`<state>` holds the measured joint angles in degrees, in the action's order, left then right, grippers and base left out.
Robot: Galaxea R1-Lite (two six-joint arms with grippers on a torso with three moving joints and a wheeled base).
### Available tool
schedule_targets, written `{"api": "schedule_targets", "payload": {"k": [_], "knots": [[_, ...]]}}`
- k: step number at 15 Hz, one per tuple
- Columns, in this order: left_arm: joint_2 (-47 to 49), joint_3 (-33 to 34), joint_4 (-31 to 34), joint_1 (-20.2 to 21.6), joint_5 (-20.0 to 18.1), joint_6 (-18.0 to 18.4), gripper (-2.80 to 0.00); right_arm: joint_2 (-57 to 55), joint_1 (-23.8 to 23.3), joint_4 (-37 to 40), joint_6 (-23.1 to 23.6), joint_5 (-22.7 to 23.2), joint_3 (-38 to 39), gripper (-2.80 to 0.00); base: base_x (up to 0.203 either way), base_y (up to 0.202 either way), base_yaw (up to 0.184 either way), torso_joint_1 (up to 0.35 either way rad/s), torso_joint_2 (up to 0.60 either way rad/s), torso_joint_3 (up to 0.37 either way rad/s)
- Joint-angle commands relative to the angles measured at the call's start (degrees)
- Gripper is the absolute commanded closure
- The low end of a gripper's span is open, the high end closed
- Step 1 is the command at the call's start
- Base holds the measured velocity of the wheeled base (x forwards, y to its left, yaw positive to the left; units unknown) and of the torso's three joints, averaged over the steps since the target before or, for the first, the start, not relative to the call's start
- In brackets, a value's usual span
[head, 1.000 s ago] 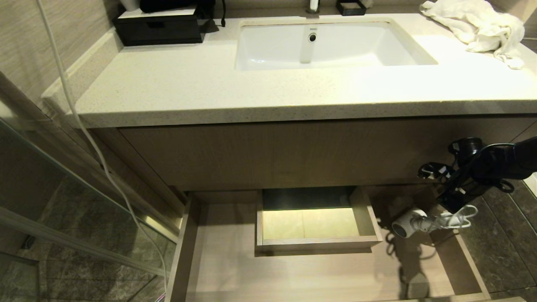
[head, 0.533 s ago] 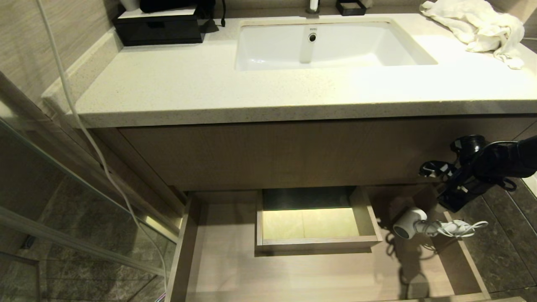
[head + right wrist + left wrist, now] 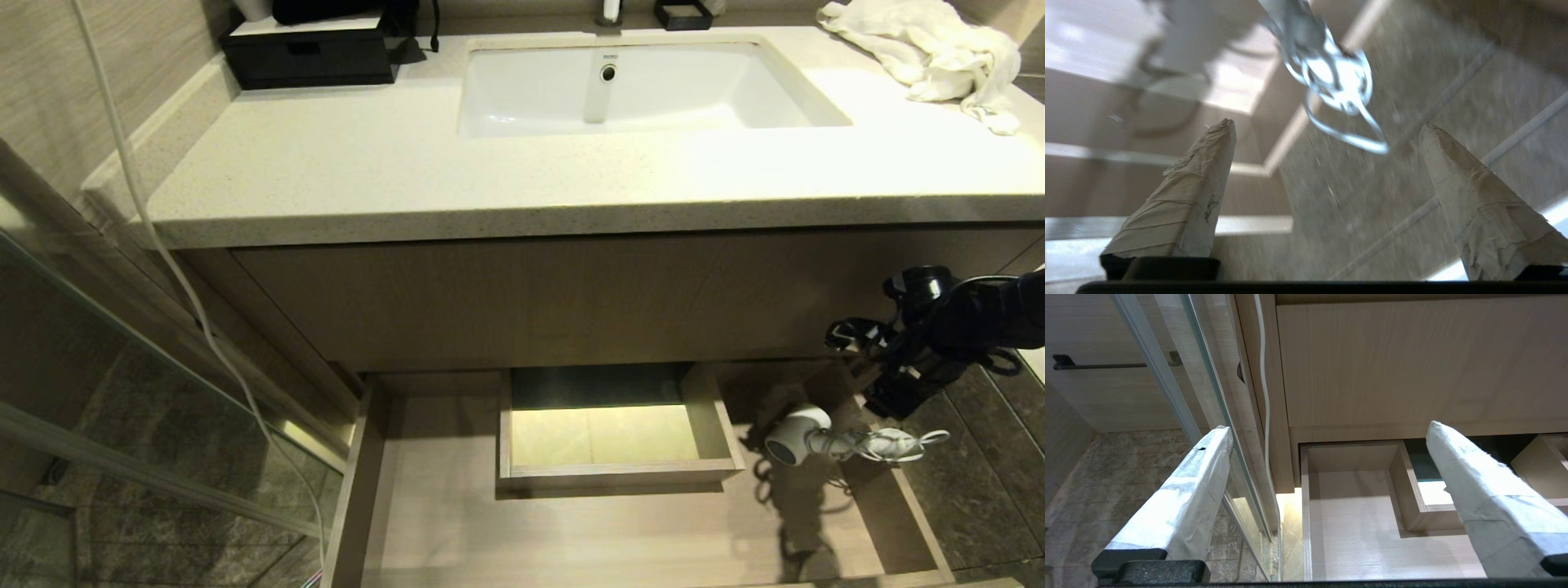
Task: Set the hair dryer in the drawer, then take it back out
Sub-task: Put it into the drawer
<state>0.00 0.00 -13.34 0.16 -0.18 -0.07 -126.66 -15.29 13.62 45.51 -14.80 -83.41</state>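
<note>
The hair dryer (image 3: 796, 438) lies at the right end of the open drawer (image 3: 571, 531), with its barrel and dark round mouth inside the drawer and facing toward the drawer's middle. Its handle, wound with white cord (image 3: 894, 443), extends across the drawer's right side wall, and the cord loops hang out over the dark tiled floor (image 3: 971, 490). In the right wrist view the cord loops (image 3: 1337, 77) appear beyond the fingertips, blurred, with nothing between the two wrapped fingers (image 3: 1196, 196). The right gripper (image 3: 886, 400) is above and just to the right of the hair dryer, apart from it; its fingers are spread wide and hold nothing. The drawer is pulled out below the taller wood-grain front panel (image 3: 571, 294) of the vanity. A boxed rectangular notch (image 3: 612, 429) stands at the middle of its rear wall, and the drawer floor to the left of the notch is bare. The left gripper (image 3: 1331, 457) is outside the head view; in its own wrist view it points toward the left end of the drawer (image 3: 1372, 539), with its wrapped fingers (image 3: 1192, 490) spread wide and nothing between them. A glass partition (image 3: 122, 392) and a white cable (image 3: 163, 245) stand to the left of the vanity. On the speckled countertop (image 3: 367, 171) above are a white sink (image 3: 637, 90), a black box (image 3: 310, 53) at the rear left and a crumpled white towel (image 3: 931, 53) at the rear right.
</note>
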Motion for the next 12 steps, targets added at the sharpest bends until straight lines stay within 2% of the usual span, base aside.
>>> {"api": "schedule_targets", "payload": {"k": [1,9,12], "knots": [[0.0,2.3,-0.1,0.0,0.0,0.0,-2.8,-1.4,-2.2,0.2,0.2,-1.9,-0.1,-2.8,0.0,0.0,0.0,0.0,0.0,0.0],[0.0,2.3,-0.1,0.0,0.0,0.0,-2.8,-6.3,-7.3,1.0,0.3,-2.6,-1.1,-2.8,0.0,0.0,0.0,0.0,0.0,0.0],[0.0,2.3,-0.1,0.0,0.0,0.0,-2.8,-8.1,-7.9,0.9,0.3,-6.2,-1.8,-2.8,0.0,0.0,0.0,0.0,0.0,0.0]]}}
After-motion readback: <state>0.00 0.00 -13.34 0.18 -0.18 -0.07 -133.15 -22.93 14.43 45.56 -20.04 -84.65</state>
